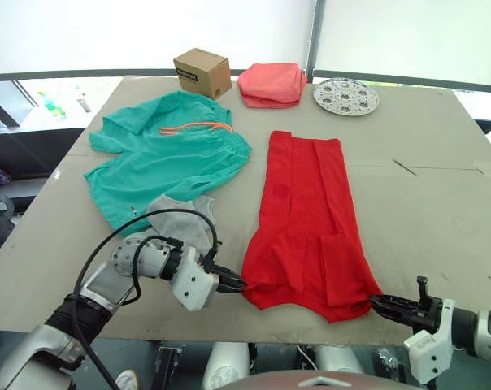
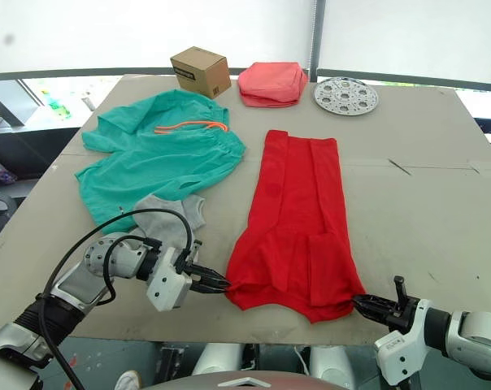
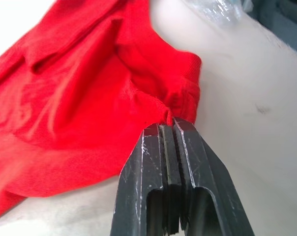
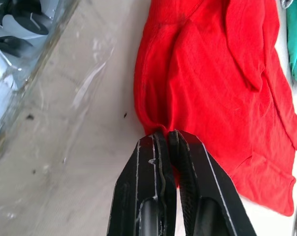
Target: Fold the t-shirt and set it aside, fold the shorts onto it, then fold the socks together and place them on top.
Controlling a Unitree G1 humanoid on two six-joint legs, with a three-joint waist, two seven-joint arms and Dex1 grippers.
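We've got the left gripper and right gripper each clamped on a near corner of the t-shirt, so we should lift both evenly and carry the collar end toward the far edge, though the right pinch looks shallow, hard to tell.

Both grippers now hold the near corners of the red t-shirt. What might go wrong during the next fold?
1. Each grip is thin: the left gripper and right gripper pinch only the very edge of the t-shirt, so a corner may slip out when lifted.
2. The t-shirt is already folded lengthwise into a narrow strip; uneven lifting might open those flaps.
3. The socks lie close to the left gripper, partly on the shorts; the arm may drag them along.
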